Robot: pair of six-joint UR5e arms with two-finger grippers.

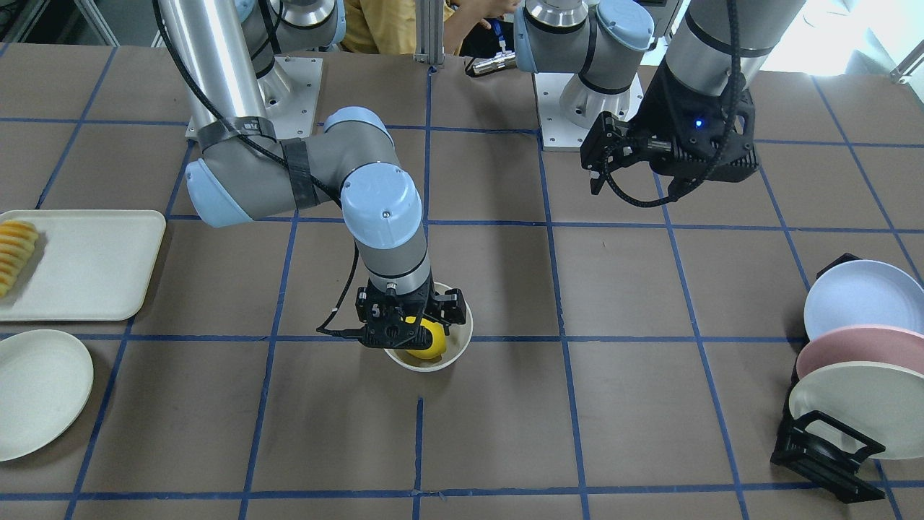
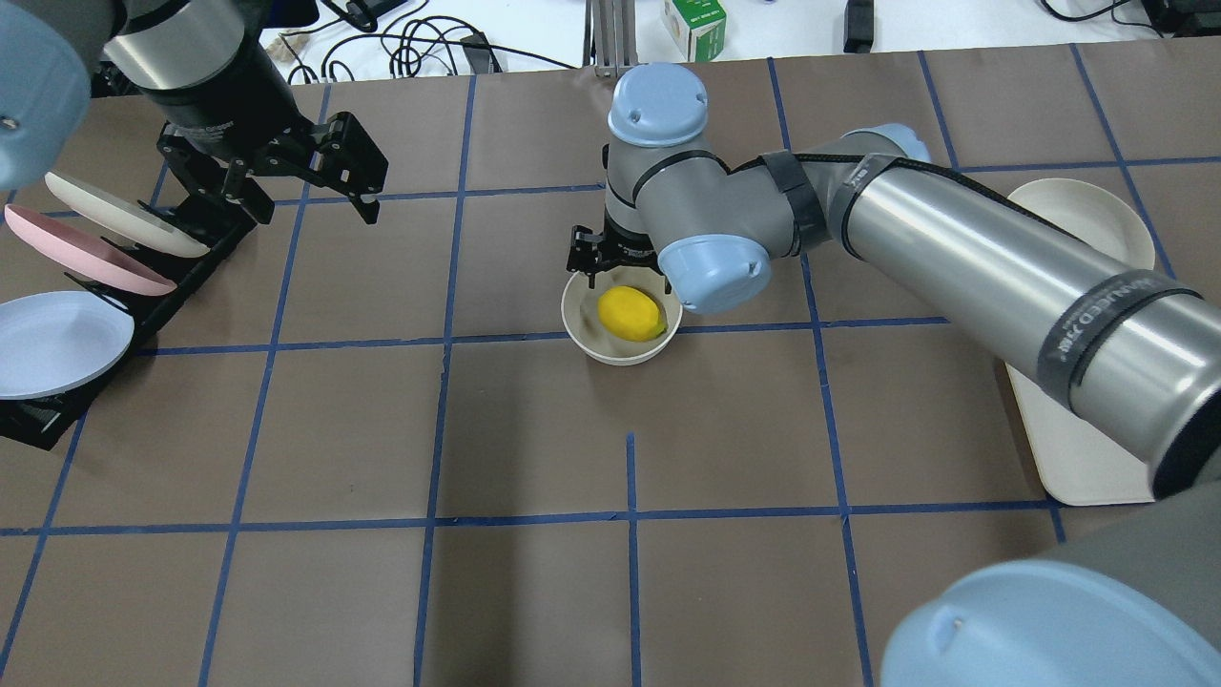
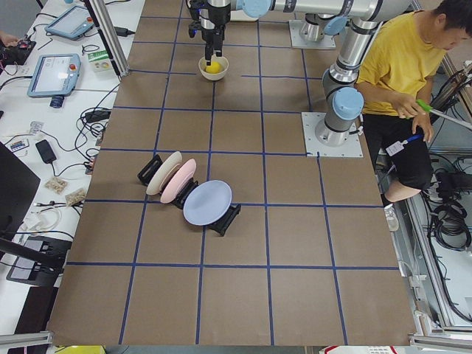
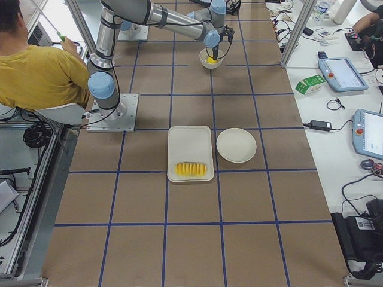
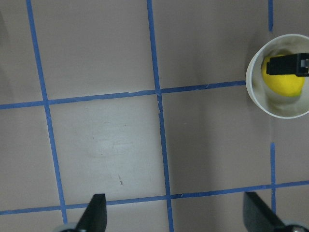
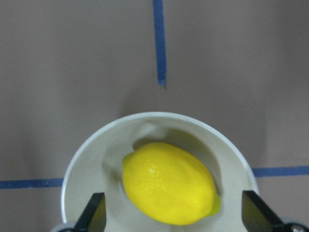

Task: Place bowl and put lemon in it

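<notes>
The off-white bowl (image 1: 449,361) stands upright on the table near its middle, also in the overhead view (image 2: 610,355). The yellow lemon (image 2: 630,313) lies inside it, free of the fingers (image 6: 169,182). My right gripper (image 1: 413,325) hangs just above the bowl, open, one finger on each side of the lemon (image 6: 174,217). My left gripper (image 2: 286,186) is open and empty, raised above the table far to the side, near the plate rack (image 1: 603,155). Its wrist view shows the bowl (image 5: 277,108) and the lemon (image 5: 285,84) at the upper right.
A black rack (image 2: 181,277) holds a white, a pink and a blue plate (image 1: 859,296) on my left side. On my right side are a cream tray (image 1: 94,263) with ridged orange-yellow slices (image 1: 14,253) and a flat off-white plate (image 1: 36,390). A person sits behind the robot (image 3: 402,66).
</notes>
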